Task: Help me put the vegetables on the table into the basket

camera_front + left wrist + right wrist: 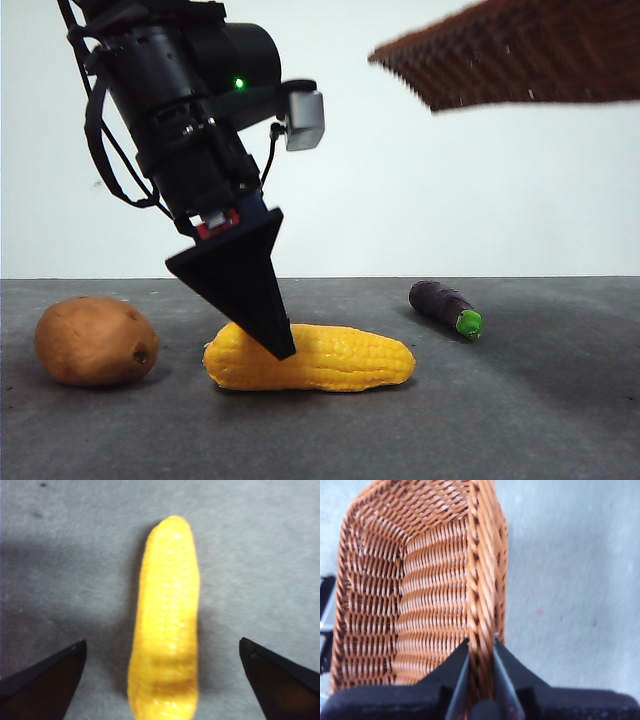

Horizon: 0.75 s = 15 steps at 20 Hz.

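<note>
1. While the basket (420, 595) is held aloft by its rim in the closed right pincer (481, 645), the corn cob (310, 357) is straddled on the table (520, 400) by the wide-open left pincer (160, 680).
2. Potato (96, 340) and eggplant (445, 307) lie apart, untouched.
3. A roll away is risked if the cob's rounded, tapering sides are pinched off-centre.

The left tool (162, 680) straddles the corn (310, 357) with open bench (540, 420) on both sides. The potato (96, 341) crowds one end; the eggplant (445, 308) lies well apart. The basket (520, 55) hangs overhead.
</note>
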{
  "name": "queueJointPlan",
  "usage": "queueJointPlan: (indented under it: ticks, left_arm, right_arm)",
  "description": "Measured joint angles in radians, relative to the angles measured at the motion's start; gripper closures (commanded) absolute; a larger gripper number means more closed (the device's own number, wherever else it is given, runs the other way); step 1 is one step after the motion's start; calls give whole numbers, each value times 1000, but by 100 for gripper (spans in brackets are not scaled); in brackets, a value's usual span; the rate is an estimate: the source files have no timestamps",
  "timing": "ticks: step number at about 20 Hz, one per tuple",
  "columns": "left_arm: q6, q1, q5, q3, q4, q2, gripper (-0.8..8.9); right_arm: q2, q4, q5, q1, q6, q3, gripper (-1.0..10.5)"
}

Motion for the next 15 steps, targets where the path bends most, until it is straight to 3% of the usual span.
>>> queueJointPlan:
  ticks: [3, 5, 8, 11, 15]
  left_arm:
    - [0, -1, -8, 0, 21, 23, 228]
    - [0, -4, -11, 0, 21, 32, 397]
    - [4, -6, -11, 0, 21, 37, 448]
    - [5, -6, -11, 0, 21, 39, 642]
    - [4, -6, -11, 0, 21, 39, 697]
  right_arm:
    - [-18, 41, -10, -14, 1, -85, 958]
    - [-22, 64, -18, -14, 2, -118, 959]
    - [-22, 108, -19, -14, 13, -171, 959]
    - [-22, 161, -3, -14, 36, -224, 958]
    - [-22, 186, 41, -14, 43, -280, 959]
